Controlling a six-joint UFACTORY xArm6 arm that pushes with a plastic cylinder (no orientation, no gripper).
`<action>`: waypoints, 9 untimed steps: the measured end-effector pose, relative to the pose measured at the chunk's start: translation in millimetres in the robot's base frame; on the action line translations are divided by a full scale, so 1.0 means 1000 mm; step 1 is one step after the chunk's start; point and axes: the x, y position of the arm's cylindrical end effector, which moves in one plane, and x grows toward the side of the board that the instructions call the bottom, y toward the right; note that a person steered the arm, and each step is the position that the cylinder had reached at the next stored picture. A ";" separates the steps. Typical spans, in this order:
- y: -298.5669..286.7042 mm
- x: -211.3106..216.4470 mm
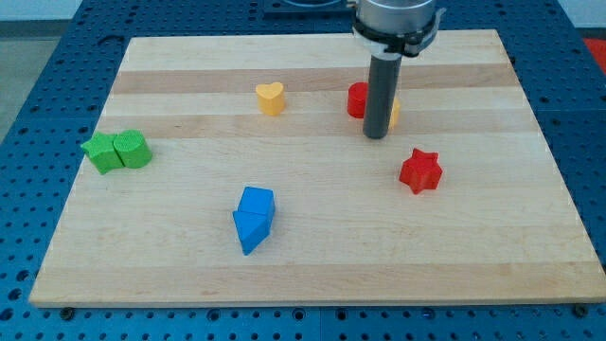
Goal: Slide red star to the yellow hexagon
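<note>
The red star (420,170) lies right of the board's middle. My tip (376,136) stands on the board up and to the left of the star, a short gap away. The rod hides most of the yellow hexagon (394,114), which peeks out on the rod's right side. A red round block (357,99) sits just left of the rod, partly behind it.
A yellow heart (271,98) lies at upper middle. A green star (99,152) and a green block (133,149) touch at the left edge. Two blue blocks (254,218) lie together at lower middle. The wooden board (530,246) rests on a blue perforated table.
</note>
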 end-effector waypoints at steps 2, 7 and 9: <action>0.005 -0.017; 0.051 0.103; 0.056 0.138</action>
